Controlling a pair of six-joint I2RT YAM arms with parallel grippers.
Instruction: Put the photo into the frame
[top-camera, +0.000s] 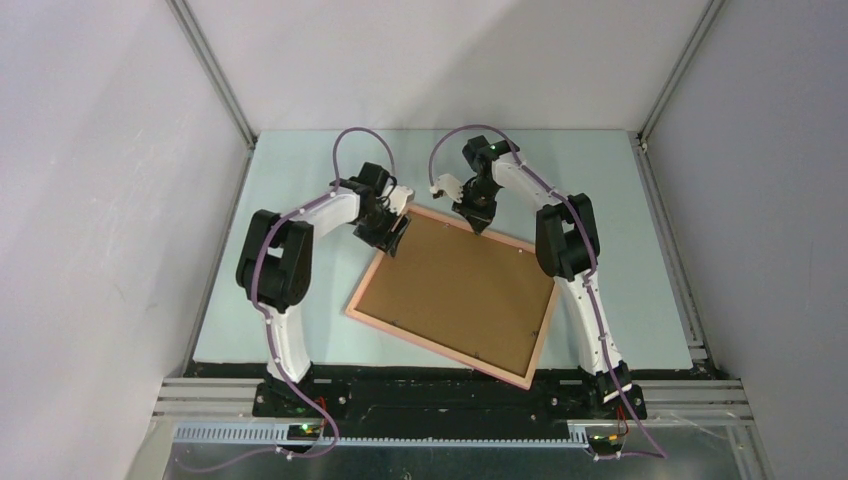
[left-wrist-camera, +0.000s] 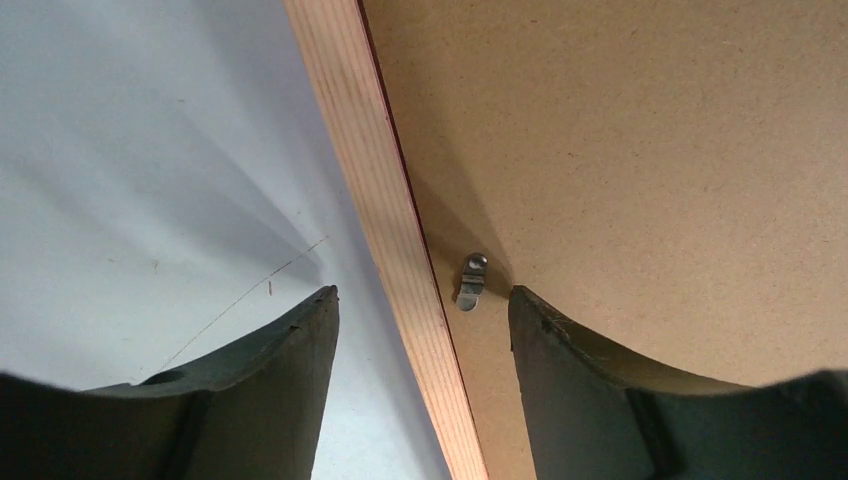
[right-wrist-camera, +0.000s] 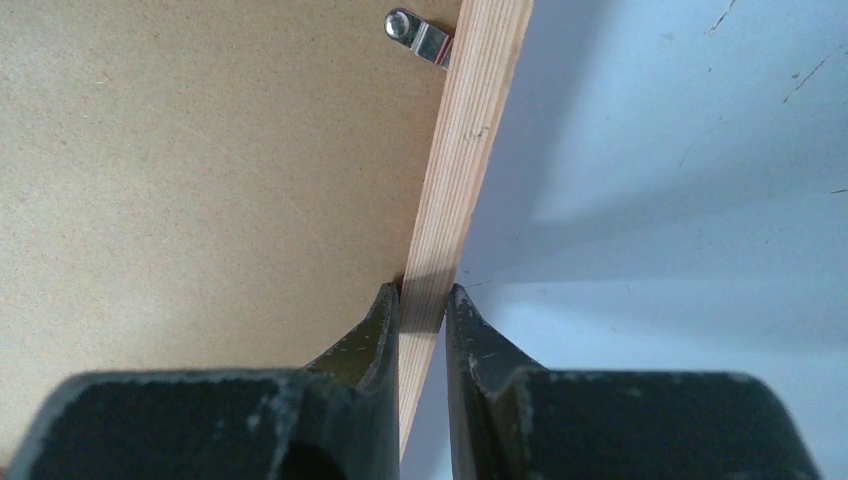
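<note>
Frame: the thin-railed pink wooden frame lies back up and skewed on the pale blue counter, between the two arms.
Backing: a plain brown fibreboard backing board fills the frame's whole opening.
Photo: no view shows the photo, and I cannot tell whether it lies under the board.
Left hand, from above: the left hand is at the frame's far left corner, with its fingers lost under the wrist.
Left hand, wrist view: the fingers are spread astride the frame, one over the counter and one over the board, touching neither side. A small metal clip sits between them.
Right hand, from above: the right hand is at the far rail, its grip too small to read.
Right hand, wrist view: the fingers pinch the frame from both sides. A second clip shows near the top edge.
Cut off: the wrist views catch only a strip of pale wood grain.
</note>
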